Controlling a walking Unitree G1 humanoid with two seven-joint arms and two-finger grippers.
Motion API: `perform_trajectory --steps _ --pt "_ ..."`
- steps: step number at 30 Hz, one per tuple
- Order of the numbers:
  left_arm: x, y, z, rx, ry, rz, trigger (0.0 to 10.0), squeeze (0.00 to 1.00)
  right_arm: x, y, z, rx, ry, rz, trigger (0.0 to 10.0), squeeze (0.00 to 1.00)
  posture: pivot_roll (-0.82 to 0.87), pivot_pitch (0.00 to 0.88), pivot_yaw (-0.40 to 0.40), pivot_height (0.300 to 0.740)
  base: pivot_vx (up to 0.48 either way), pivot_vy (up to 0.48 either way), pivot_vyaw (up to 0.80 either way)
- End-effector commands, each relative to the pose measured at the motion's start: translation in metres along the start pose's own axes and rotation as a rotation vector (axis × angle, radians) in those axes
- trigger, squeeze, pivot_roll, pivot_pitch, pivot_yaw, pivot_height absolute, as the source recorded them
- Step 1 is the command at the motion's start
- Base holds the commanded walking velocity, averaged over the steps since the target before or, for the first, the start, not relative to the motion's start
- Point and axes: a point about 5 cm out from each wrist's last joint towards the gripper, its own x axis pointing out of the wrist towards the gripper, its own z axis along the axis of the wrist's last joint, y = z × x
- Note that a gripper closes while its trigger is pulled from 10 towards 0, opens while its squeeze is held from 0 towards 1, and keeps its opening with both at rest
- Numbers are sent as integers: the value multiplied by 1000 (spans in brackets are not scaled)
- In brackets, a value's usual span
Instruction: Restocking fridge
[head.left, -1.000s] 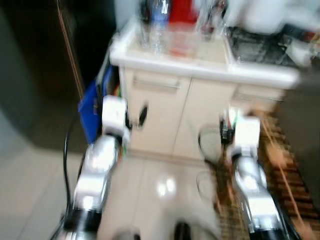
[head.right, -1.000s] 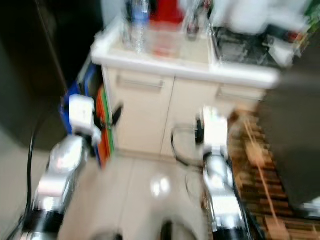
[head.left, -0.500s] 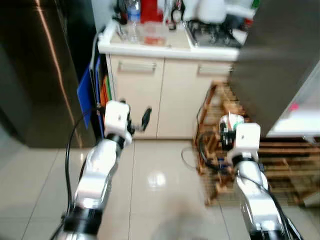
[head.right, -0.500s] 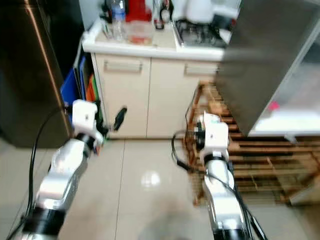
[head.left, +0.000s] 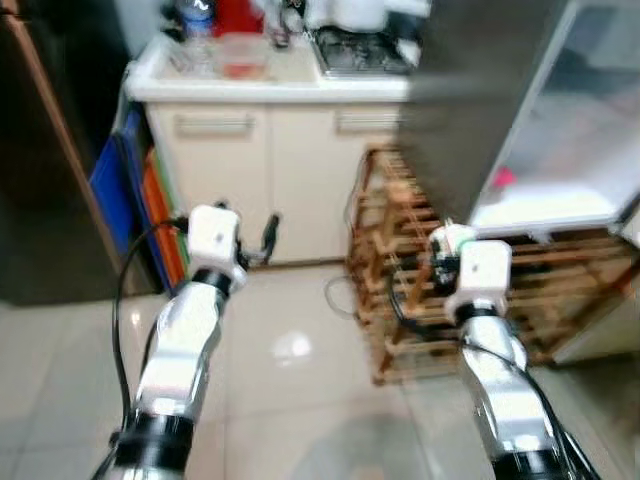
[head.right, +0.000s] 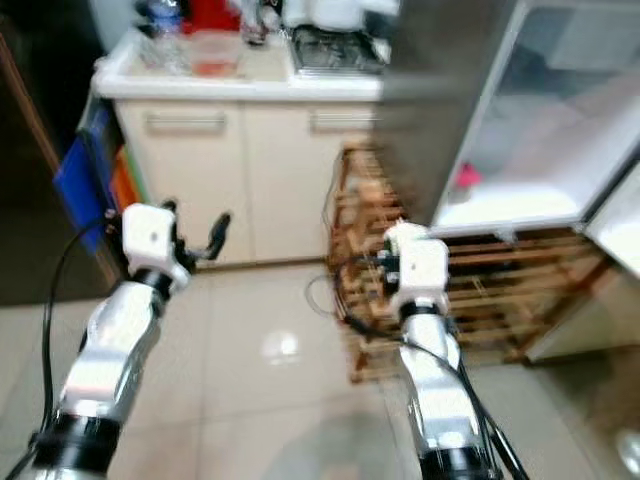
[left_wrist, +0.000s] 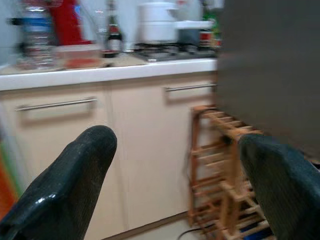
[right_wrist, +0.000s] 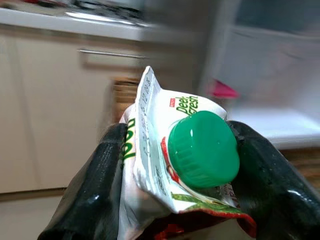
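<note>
White carton (right_wrist: 165, 150) with green lettering, red-and-green print and green cap (right_wrist: 202, 149), between black fingers (right_wrist: 95, 195). Cream cabinets (head.left: 265, 170) ahead; brown wooden rack (head.left: 400, 290) beside; grey fridge side (head.left: 470, 90).

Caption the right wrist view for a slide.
Right gripper shut on a green-capped carton, facing the open fridge.

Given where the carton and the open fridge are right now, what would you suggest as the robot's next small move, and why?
Probably keep turning right and step toward the open fridge. The right gripper is clamped on a green-capped juice carton, while the white fridge shelf lies ahead and to the right, beyond the wooden rack. The left gripper is open, holding nothing.
</note>
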Motion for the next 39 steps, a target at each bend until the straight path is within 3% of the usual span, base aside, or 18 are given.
perform_trajectory --steps 1,19,23,35,39 --pt "5 -11 5 -2 -19 -26 10000 0 -1 -14 -3 -16 8 -44 10000 0 -5 0 -10 740 304 -368 0" --pt "1 -24 5 13 -29 -48 10000 0 1 -17 -7 -38 15 -42 10000 0 -8 0 -15 740 294 -375 0" --pt "-1 -28 10 19 -78 -77 10000 0 -1 -18 -8 -43 20 -30 10000 0 -13 0 -18 740 253 -404 0" --pt "1 -26 19 23 -110 -58 10000 0 1 -20 -6 -49 15 -24 10000 0 -20 0 -11 740 0 0 0" --pt "2 -28 19 14 -104 -64 10000 0 10 -21 -2 -55 8 -25 10000 0 -23 0 -10 740 0 -468 717"
